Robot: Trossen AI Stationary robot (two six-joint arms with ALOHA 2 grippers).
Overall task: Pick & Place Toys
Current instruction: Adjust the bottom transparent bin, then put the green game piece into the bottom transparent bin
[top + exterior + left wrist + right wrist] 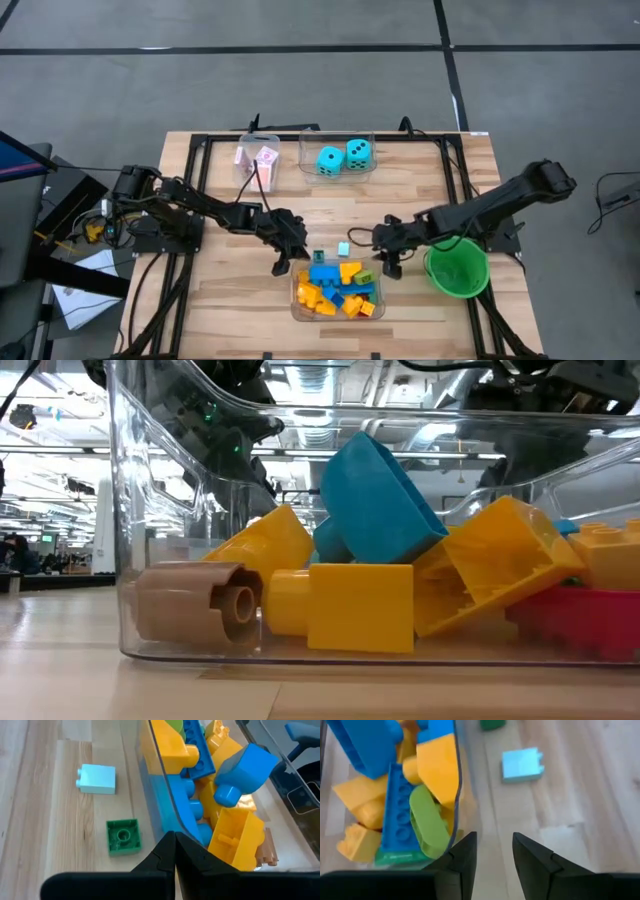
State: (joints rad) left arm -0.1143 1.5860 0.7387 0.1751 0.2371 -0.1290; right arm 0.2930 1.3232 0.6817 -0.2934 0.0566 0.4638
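A clear tub (296,300) near the table's front holds several blue, yellow, orange, red and green bricks (335,290). A light blue brick (343,247) and a green brick (318,256) lie flat on the table just behind the tub; both show in the left wrist view, the light blue brick (97,779) and the green brick (123,836). My left gripper (280,265) is shut and empty by the tub's far left corner (175,840). My right gripper (390,265) is open and empty beside the tub's right wall (495,842).
Two cyan dice (338,157) sit in a clear tub at the back. Pink-backed cards (257,160) stand in another clear tub to its left. A green round bowl (457,268) stands right of my right gripper. A black frame runs along the table's edges.
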